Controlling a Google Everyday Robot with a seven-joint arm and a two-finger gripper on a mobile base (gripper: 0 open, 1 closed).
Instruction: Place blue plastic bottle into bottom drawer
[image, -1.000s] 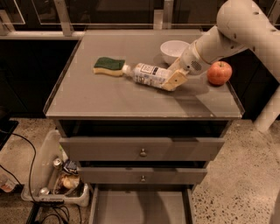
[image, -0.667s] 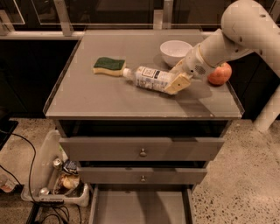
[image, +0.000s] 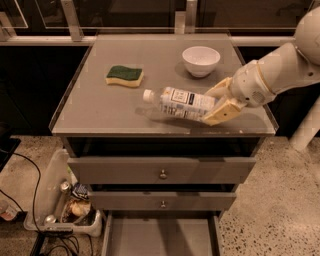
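Note:
The blue plastic bottle is clear with a white cap and a pale label with dark print. It lies sideways in the air above the front of the cabinet top, cap pointing left. My gripper is shut on its right end, with cream fingers above and below it. The white arm reaches in from the right. The bottom drawer is pulled open at the bottom of the view, its flat grey floor showing below the two shut drawer fronts.
A green and yellow sponge and a white bowl sit on the grey cabinet top. Two drawer fronts with round knobs are shut. A plastic bin with cans and clutter stands on the floor at the left.
The gripper has lifted the bottle off the cabinet top and carried it toward the front edge. The red apple seen earlier at the right is no longer in sight.

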